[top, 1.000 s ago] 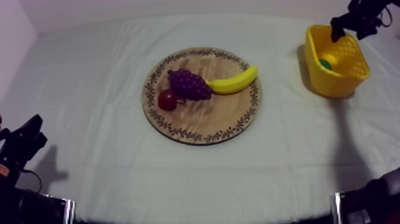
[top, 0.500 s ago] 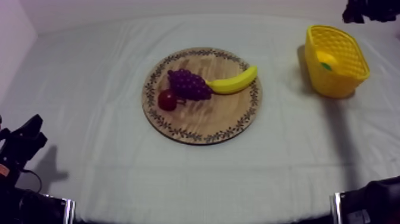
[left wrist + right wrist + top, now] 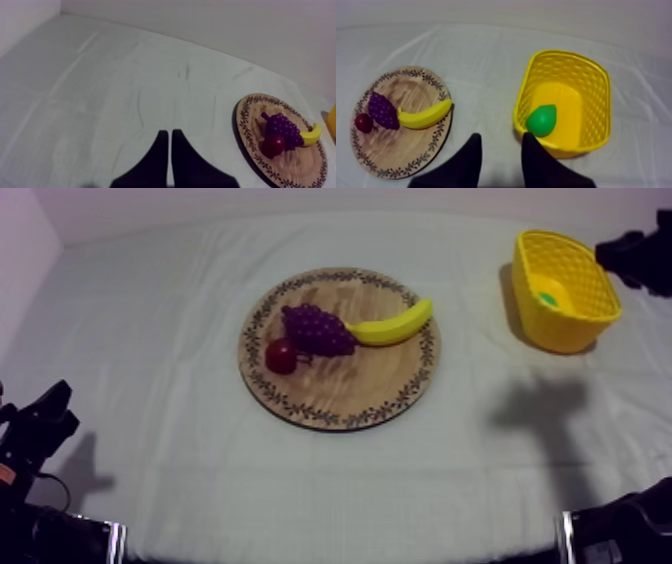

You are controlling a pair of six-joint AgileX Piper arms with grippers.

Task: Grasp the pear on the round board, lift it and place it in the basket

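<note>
The green pear lies inside the yellow basket, against its near wall; from above the pear shows on the floor of the basket. My right gripper hangs on the near side of the basket, its fingers apart with nothing between them. From above, that right gripper is a dark shape just right of the basket. My left gripper is shut as a narrow wedge over bare cloth, and from above it rests low at the left.
The wooden board at the table's centre carries grapes, a banana and a small red fruit. Bare cloth lies between board and basket and along the front of the table.
My right arm has drawn away from over the basket toward the table's right edge, and its fingers have come closer together. The pear stays in the basket. The left arm has not moved.
</note>
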